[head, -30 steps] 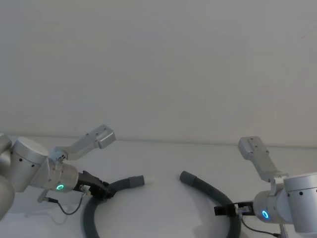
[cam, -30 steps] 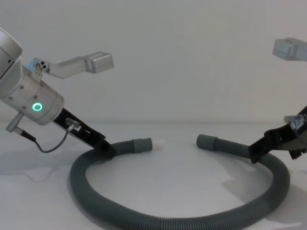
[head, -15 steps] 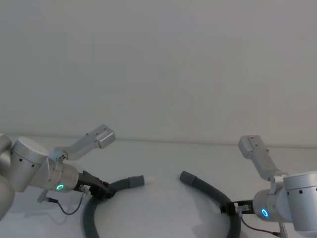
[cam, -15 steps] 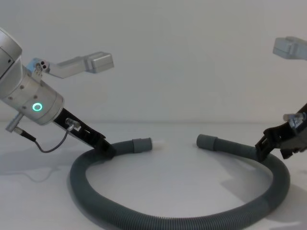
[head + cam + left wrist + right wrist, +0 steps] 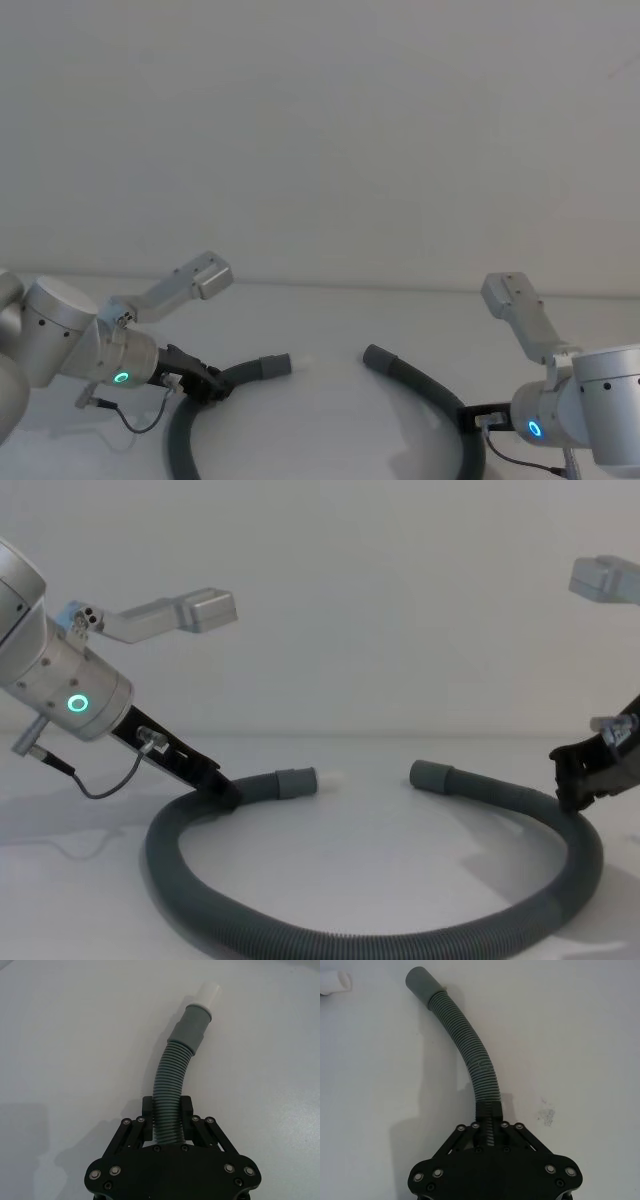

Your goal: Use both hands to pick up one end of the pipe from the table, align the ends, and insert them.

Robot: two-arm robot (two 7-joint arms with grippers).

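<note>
The dark grey corrugated pipe (image 5: pixel 165 850) lies in a loop on the white table (image 5: pixel 360 850), and its two ends face each other across a gap. The left end (image 5: pixel 297 780) is a smooth cuff with a whitish tip (image 5: pixel 209 992). My left gripper (image 5: pixel 222 795) is shut on the pipe just behind that cuff (image 5: pixel 196 1020). The right end (image 5: pixel 432 775) is a plain grey cuff (image 5: pixel 420 982) resting on the table. My right gripper (image 5: pixel 568 785) sits over the pipe far back from this cuff, where the loop bends (image 5: pixel 488 1110).
A thin black cable (image 5: pixel 100 790) loops from my left wrist to the left gripper. Grey camera housings stick out above both wrists (image 5: pixel 205 608) (image 5: pixel 605 580). A small dark speck (image 5: pixel 546 1115) marks the table beside the right gripper. A plain wall stands behind.
My right gripper has closed its jaws while staying in place. The pipe, both ends and the left gripper have stayed put.
</note>
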